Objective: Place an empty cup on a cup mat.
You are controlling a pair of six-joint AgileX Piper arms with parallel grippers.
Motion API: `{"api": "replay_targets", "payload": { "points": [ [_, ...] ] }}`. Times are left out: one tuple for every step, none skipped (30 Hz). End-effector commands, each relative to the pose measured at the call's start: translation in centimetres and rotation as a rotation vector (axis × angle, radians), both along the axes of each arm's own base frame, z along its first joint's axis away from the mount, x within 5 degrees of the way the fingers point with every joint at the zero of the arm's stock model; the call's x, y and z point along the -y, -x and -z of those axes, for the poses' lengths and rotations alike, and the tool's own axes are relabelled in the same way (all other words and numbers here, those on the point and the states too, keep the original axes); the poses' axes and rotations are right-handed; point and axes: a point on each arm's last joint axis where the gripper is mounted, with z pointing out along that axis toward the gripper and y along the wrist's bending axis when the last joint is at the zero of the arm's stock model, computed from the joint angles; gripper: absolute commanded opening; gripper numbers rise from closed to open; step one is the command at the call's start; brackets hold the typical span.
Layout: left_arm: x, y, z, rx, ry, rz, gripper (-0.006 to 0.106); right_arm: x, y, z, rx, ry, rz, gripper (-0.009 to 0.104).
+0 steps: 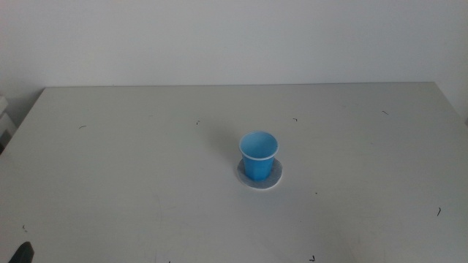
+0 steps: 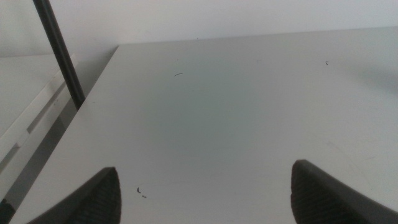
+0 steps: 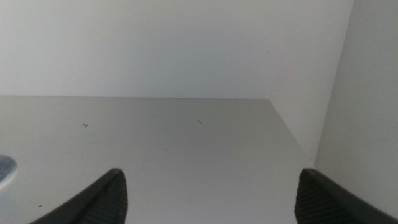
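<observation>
We see the cup (image 1: 258,155) standing upright on the cup mat (image 1: 272,182), well apart from both grippers, so the left gripper (image 2: 205,199) and right gripper (image 3: 208,199) hold their jaws wide and empty over bare table (image 1: 117,161), having nothing left to carry.

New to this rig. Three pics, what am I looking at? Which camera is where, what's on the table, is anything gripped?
It is a robot with two arms at a grey table. The middle view looks forward and down over it: a blue cup stands upright on a round cup mat, near the centre. The other two pictures come from cameras on each wrist; the dark shapes at the bottom edge are that gripper's own jaws. The left gripper and the right gripper are both open, over bare table and holding nothing. The right wrist view catches just an edge of the mat.
</observation>
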Motion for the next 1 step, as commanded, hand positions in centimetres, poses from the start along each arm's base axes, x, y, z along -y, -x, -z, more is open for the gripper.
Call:
{"api": "replay_targets", "payload": {
  "points": [
    [0.08, 0.10, -1.77, 0.122, 0.013, 0.009, 0.103, -0.04, 0.17, -1.21, 0.108, 0.023, -0.004, 0.094]
  ]
}}
